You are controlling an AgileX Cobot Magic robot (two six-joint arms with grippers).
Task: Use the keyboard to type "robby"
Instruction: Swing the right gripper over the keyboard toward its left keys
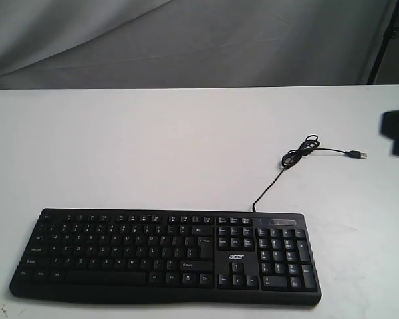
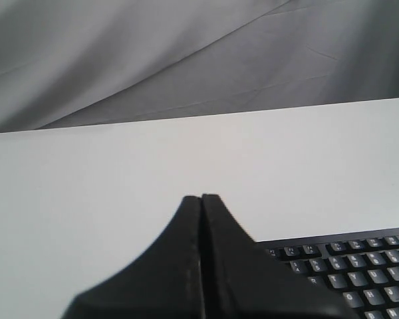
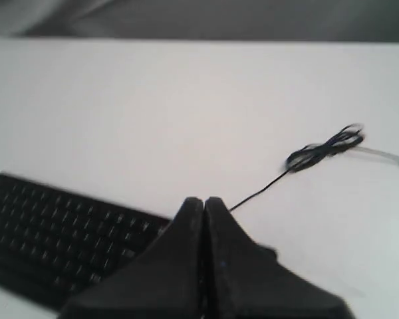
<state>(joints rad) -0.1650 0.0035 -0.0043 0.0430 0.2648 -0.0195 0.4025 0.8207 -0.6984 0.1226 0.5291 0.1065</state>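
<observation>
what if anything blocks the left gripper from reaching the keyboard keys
Probably nothing. The left gripper, shut, sits near a corner of the keyboard with no object seen between them; the cable trails off from the other end.

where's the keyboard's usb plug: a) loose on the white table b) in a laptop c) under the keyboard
a: the thin black cable runs from the wide black plastic keyboard, and its plug lies unconnected on the flat white table.

Bare white tabletop (image 1: 139,146) is stretching wide behind the keyboard (image 1: 120,256), with only its looped cable (image 1: 299,153) lying across the right-hand approach.
</observation>
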